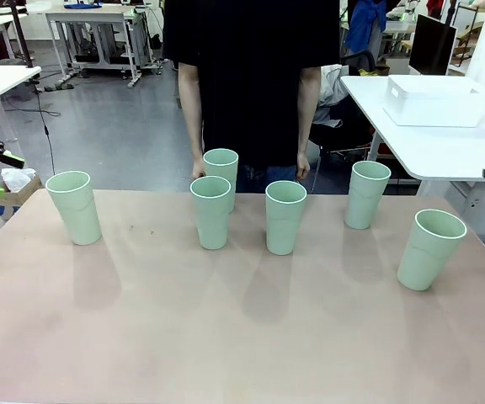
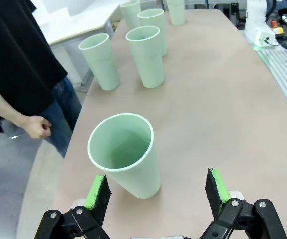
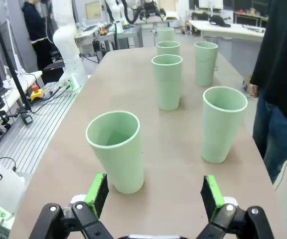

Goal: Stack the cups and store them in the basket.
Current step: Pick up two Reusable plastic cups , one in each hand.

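Front, cups: All six cups point(image 1: 285, 217) stand upright and unstacked on the table point(image 1: 242, 345). Three cluster just before the person point(image 1: 251, 76). The left cup point(image 1: 74, 206) is well off to the person's side on my left, and the right cup point(image 1: 430, 248) on my right.
Front, basket: The basket point(image 1: 436, 101) sits on a side table point(image 1: 445, 147) past the person on my right, apart from every cup.
Left wrist, grip: My left gripper point(image 2: 156, 188) is spread wide and empty. The left cup lies just ahead, nearer one pad.
Left wrist, method: I'd centre on it first, then close gently below the rim.
Right wrist, grip: My right gripper point(image 3: 154, 191) is likewise released. The right cup is offset toward one finger, farther from the person than its neighbour.
Right wrist, method: I'd lift straight up and lower it vertically so the tapers nest.
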Robot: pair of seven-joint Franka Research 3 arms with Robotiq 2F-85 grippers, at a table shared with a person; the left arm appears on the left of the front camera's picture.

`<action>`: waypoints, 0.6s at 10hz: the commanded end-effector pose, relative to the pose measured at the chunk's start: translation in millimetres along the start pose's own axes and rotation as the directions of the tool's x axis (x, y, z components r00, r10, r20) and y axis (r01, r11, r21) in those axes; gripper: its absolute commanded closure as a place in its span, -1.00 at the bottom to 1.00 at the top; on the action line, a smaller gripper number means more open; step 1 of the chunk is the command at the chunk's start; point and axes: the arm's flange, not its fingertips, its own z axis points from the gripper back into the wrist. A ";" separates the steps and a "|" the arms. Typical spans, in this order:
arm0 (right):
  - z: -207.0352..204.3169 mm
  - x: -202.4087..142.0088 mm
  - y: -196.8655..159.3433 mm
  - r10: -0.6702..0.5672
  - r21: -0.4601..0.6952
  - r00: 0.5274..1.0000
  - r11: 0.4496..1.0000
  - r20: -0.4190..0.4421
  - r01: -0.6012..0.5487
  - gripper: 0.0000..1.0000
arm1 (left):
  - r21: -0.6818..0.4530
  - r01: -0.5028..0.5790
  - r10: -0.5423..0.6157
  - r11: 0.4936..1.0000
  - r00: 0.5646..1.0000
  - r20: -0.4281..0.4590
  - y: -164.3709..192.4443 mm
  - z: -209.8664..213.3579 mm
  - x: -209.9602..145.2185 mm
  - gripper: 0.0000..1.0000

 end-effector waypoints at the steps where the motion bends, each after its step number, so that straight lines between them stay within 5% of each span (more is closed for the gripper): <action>1: 6.4 -19.2 -12.6 0.036 0.051 0.999 0.998 0.038 -0.037 -1.00 | -0.037 -0.011 0.014 0.999 0.998 0.066 18.0 5.0 -16.8 -1.00; 4: -3.2 -38.8 -12.1 0.108 -0.008 0.984 0.994 0.138 -0.108 -1.00 | -0.029 -0.052 0.054 0.998 0.994 0.095 22.2 1.3 -36.9 -1.00; 6: -5.2 -41.8 -13.0 0.020 0.035 0.998 0.999 0.054 -0.022 -1.00 | -0.052 -0.038 0.040 0.998 0.998 0.043 14.8 -4.1 -33.5 -1.00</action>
